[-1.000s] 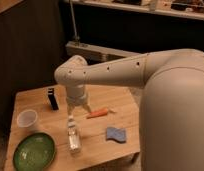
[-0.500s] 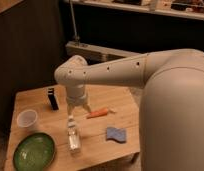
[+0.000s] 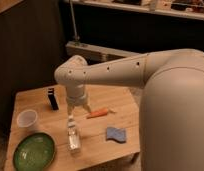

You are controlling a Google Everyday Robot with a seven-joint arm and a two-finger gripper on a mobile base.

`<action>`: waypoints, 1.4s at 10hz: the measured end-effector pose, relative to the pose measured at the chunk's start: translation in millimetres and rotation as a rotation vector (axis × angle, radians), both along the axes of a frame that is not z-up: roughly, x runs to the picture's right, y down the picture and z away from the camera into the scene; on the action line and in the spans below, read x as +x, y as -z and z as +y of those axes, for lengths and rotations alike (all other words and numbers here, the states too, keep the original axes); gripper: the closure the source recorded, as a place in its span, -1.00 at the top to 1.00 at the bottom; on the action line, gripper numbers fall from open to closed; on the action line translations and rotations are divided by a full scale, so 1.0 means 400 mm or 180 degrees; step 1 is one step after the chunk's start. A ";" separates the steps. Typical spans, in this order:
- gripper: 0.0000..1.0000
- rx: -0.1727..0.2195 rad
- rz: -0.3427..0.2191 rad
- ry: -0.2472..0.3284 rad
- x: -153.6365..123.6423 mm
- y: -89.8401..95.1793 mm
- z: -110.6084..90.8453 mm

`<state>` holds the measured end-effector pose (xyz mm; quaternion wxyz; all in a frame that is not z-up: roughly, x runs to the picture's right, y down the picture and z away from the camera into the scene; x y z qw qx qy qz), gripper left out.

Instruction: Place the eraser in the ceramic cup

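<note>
View from above of a wooden desk (image 3: 122, 100), with the robot's large white body (image 3: 175, 115) filling the right side of the scene. The white arm (image 3: 107, 74) is extended leftward over the desk and is turned downward at the wrist. The end effector (image 3: 78, 111) is held over the middle of the desk, pointing down. Its two fingers (image 3: 70, 109) are spread apart, and nothing is gripped between them. It is placed just above the top of a clear plastic bottle (image 3: 73, 137); whether the two are touching cannot be told.

The eraser (image 3: 53, 98), a slim black block, is set upright on the rear left part of the desk. It is located to the left of the end effector, apart from it, and is not held. The ceramic cup (image 3: 27, 119), small and whitish, is placed near the left edge of the desk, in front of the eraser and slightly to its left. The two are separated by bare desk, and the eraser is outside the cup.

A green plate (image 3: 34, 150) is set at the front left corner, just in front of the cup. An orange carrot-shaped object (image 3: 97, 113) is laid to the right of the end effector. A blue wavy-edged sponge (image 3: 116, 134) is laid nearer the front edge, to the right of the bottle.
</note>
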<state>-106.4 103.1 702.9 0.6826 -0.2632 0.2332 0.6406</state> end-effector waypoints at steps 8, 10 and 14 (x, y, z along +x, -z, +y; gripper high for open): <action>0.30 -0.0001 0.0000 0.0000 0.000 0.000 0.000; 0.30 -0.0001 0.0000 0.0000 0.000 0.000 0.000; 0.30 0.0099 -0.0085 -0.0155 -0.005 -0.007 -0.008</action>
